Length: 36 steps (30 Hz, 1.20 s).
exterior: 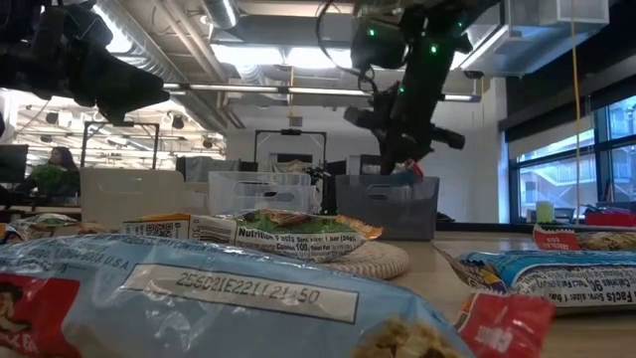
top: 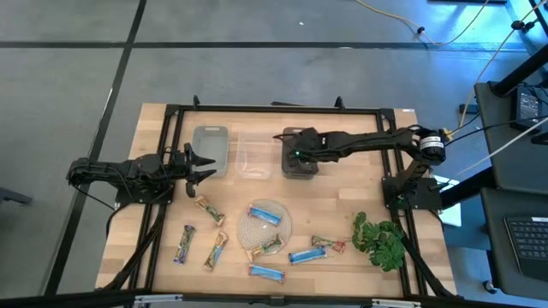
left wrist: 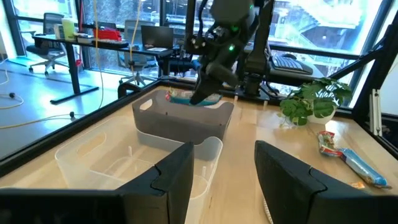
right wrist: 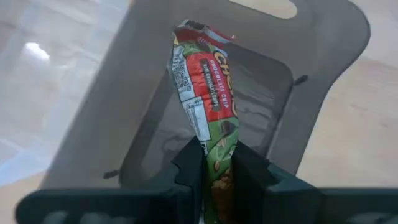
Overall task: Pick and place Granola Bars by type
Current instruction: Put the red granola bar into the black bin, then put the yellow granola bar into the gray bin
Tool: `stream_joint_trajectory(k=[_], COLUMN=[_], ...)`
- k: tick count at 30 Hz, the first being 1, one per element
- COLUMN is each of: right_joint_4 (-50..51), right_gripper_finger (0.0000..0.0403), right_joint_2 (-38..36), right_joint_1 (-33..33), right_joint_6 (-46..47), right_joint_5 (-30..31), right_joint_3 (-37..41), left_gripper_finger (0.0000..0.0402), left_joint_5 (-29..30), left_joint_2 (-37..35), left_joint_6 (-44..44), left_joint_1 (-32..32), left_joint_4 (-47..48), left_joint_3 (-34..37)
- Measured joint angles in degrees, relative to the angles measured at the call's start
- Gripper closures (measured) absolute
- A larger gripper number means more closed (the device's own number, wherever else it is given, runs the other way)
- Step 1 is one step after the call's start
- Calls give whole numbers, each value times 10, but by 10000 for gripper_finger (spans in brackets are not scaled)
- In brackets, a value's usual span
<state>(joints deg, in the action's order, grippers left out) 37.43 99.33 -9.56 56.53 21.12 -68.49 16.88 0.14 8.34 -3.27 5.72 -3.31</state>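
A green-red granola bar (right wrist: 205, 112) hangs pinched between the fingers of the right gripper (right wrist: 214, 165), which are pressed together on its lower end; the bar is held over the open dark bin (right wrist: 311, 93), its free end pointing down into the bin. In the high view the right gripper (top: 295, 156) sits directly above that dark bin (top: 300, 168), the rightmost of three containers in a row at the far side of the table (top: 163, 120), next to a clear bin (top: 253, 156) and a grey bin (top: 211, 151). The other granola bars lie on the near half of the table: one blue bar (top: 264, 214) and a green-red one (top: 266, 247) rest on the round woven mat (top: 248, 229), two more blue bars (top: 306, 255) lie near it, a green-red bar (top: 328, 245) lies just beside the leafy plant (top: 379, 240), and gold-tan bars (top: 209, 210) lie to the left. The left gripper (top: 203, 164) hovers beside the grey bin with its fingers spread and nothing between them.
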Motion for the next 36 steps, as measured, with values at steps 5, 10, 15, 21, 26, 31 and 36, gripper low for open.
stream_joint_trajectory(k=[5, 10, 15, 21, 26, 31, 36], right_joint_4=[-71, -111, -113, -115, -72, -15, -15], right_gripper_finger=[336, 334, 308, 264, 254, 253, 253], right_joint_2=[0, 0, 0, 0, -10, -59, -152], right_joint_1=[-2, -2, -4, -4, -5, 0, 27], right_joint_6=[-14, -16, -17, -29, -117, -216, -292], right_joint_5=[-5, -8, -17, -17, -19, -17, -14], right_joint_3=[40, 62, 70, 69, 30, -20, -7], left_gripper_finger=[240, 240, 240, 240, 240, 240, 240], left_joint_5=[0, 0, 0, 0, 0, 0, -1], left_joint_2=[0, 0, 0, 0, 0, 0, 0], left_joint_6=[0, 0, 0, 0, 0, 0, 0], left_joint_1=[0, 0, 0, 0, 0, 0, 0], left_joint_4=[0, 0, 0, 0, -9, -41, -47], left_joint_3=[0, 0, 0, 0, 0, 0, 0])
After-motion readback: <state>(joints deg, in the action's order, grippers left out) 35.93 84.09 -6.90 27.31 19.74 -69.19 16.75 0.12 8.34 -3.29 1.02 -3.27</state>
